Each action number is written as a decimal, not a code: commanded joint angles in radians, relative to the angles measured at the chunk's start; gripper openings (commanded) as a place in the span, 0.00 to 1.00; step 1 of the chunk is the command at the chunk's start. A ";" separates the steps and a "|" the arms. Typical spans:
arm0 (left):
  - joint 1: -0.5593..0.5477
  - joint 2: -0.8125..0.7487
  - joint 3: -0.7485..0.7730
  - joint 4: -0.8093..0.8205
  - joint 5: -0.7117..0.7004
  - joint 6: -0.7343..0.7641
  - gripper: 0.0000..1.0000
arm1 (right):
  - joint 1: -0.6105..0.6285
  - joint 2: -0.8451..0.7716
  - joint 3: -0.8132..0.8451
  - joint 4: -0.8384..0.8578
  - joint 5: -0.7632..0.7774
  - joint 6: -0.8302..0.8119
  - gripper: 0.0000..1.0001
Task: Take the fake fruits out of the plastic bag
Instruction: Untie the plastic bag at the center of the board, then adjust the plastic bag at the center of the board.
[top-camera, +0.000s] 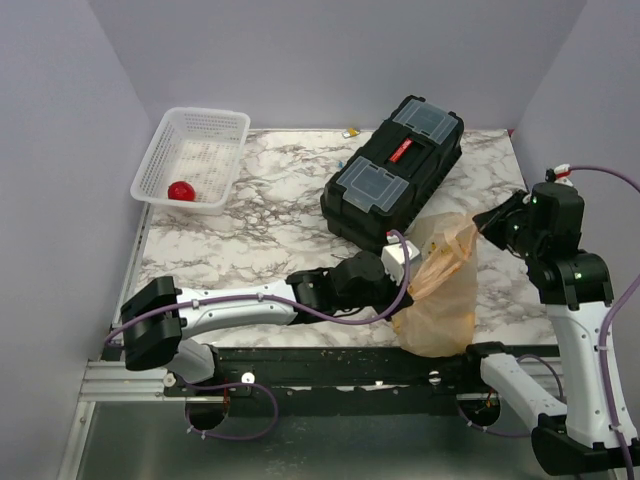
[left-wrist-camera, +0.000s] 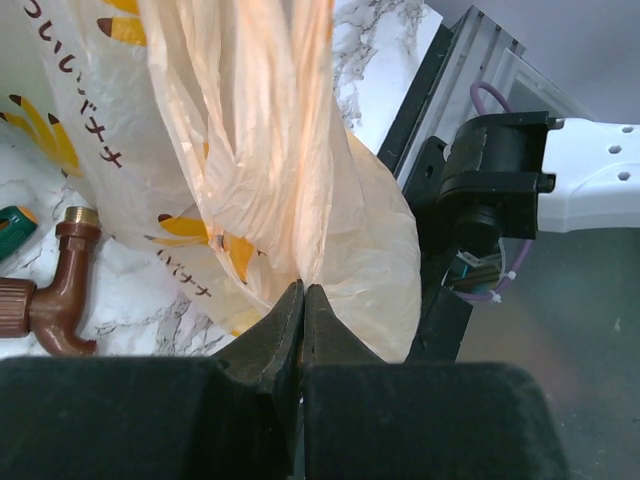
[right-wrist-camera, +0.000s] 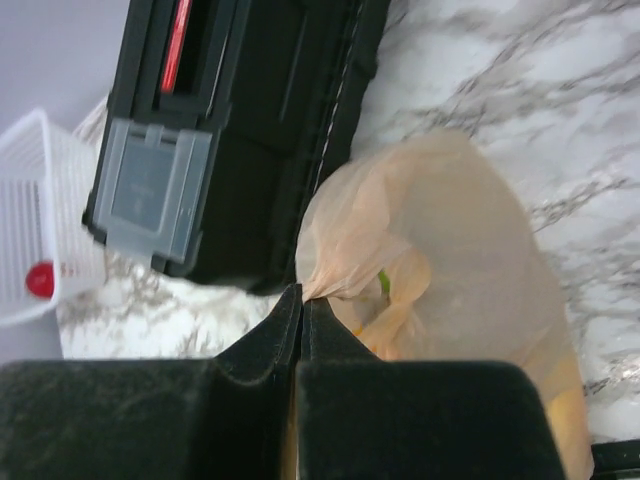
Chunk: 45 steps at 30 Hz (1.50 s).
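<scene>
Right, far left, one red fruit lies in the white basket, well apart. My left gripper is pinched tight on the left flank of the plastic bag, which stands upright between both claws. My right gripper clamps its top fold. A green sliver shows inside.

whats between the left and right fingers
The plastic bag: its top spans the gap, pinched by left fingers and right fingers, shown in the top view.

A lab test booth: plain pale walls box in a marble-print table edged by an aluminium rail
</scene>
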 joint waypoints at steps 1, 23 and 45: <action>-0.005 -0.058 0.014 -0.040 -0.022 0.015 0.00 | 0.002 0.041 0.075 0.076 0.297 0.013 0.01; 0.001 -0.075 0.339 -0.284 -0.009 0.259 0.70 | 0.002 0.069 0.151 0.133 0.104 -0.126 0.01; -0.121 0.433 0.961 -0.604 -0.581 0.429 0.89 | 0.002 0.063 0.182 0.073 0.116 -0.149 0.01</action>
